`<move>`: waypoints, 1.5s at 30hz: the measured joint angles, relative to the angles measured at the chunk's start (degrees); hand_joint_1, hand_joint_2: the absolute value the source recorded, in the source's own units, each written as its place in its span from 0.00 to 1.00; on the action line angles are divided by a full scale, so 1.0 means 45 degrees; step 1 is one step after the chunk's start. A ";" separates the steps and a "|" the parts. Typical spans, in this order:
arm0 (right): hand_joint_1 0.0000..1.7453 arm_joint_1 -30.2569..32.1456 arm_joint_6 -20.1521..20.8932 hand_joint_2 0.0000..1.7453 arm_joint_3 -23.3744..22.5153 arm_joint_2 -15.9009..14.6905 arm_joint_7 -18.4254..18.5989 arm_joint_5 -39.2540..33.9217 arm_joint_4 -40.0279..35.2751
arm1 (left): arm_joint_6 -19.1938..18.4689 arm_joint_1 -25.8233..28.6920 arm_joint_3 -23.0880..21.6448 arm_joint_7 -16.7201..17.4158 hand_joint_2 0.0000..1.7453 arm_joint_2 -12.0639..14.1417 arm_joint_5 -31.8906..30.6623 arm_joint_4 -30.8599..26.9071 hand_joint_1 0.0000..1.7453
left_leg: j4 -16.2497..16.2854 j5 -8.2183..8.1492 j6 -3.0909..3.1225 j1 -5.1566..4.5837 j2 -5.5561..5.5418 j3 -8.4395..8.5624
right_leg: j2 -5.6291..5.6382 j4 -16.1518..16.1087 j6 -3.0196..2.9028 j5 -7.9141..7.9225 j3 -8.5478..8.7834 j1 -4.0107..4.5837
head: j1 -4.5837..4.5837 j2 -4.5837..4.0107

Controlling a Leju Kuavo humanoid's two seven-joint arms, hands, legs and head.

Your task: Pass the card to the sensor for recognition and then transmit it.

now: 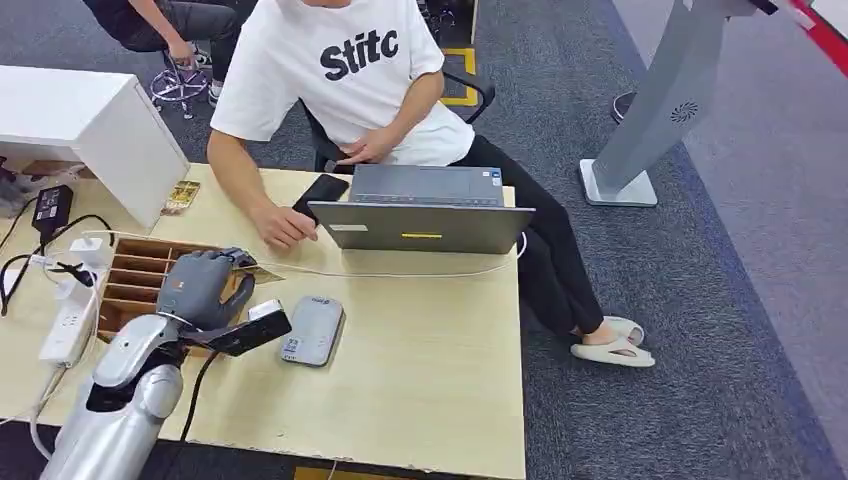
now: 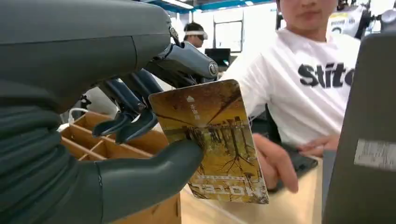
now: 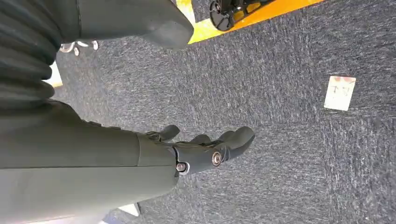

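On the left part of the wooden counter (image 1: pixel 440 340), the left robot hand (image 1: pixel 205 285) hovers over the near right corner of a wooden compartment tray (image 1: pixel 135 275) and grasps the card (image 2: pixel 212 140), thumb (image 2: pixel 154 175) pressed on one face, darker fingers (image 2: pixel 133 123) curled behind its edge. Card face: yellow-brown print of trees, held roughly upright, with white characters at both ends. In the head view the card is mostly hidden by the hand. Just right of the hand, flat on the counter, lies a grey sensor pad (image 1: pixel 313 330); the small black-and-white device (image 1: pixel 250 330) beside it is the camera mounted on the robot's wrist. A grey laptop (image 1: pixel 425 212) stands at the far edge of the counter, lid toward the robot. A person in a white printed T-shirt (image 1: pixel 345 70) sits behind it, one hand (image 1: pixel 285 225) on the counter beside a black phone (image 1: pixel 320 190), near the robot hand but apart from it. A white power strip (image 1: pixel 70 310) with cables lies at the left edge. The right robot hand (image 3: pixel 205 147) hangs over dark carpet (image 3: pixel 289 154), fingers loosely extended, released, holding nothing.
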 joint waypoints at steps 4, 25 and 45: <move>0.00 0.0001 0.0068 1.00 -0.0044 0.0077 0.0010 0.0262 0.0005 | -0.0893 0.0001 -0.1567 0.0228 1.00 0.0315 -0.0034 0.1189 1.00 | 0.0000 0.0000 0.0000 0.0000 0.0001 -0.0001 | -0.0001 0.0001 0.0000 0.0000 -0.0004 0.0000 | 0.0000 0.0000; 0.00 -0.0006 0.0248 1.00 -0.0010 0.0335 0.0165 0.1229 0.0015 | 0.1108 -0.0135 -0.2496 0.0150 1.00 -0.1200 -0.0544 0.4235 1.00 | 0.0000 0.0000 0.0000 -0.0002 0.0000 -0.0003 | -0.0001 0.0000 0.0000 0.0000 -0.0004 -0.0001 | 0.0000 0.0000; 0.00 -0.0002 0.0452 1.00 0.0058 0.0520 0.0389 0.1637 0.0019 | 0.0987 -0.0768 -0.2496 0.0194 1.00 -0.1292 -0.0830 0.5911 1.00 | 0.0000 0.0009 0.0003 -0.0002 -0.0015 0.0016 | -0.0018 0.0003 -0.0005 0.0004 0.0022 -0.0001 | 0.0000 0.0000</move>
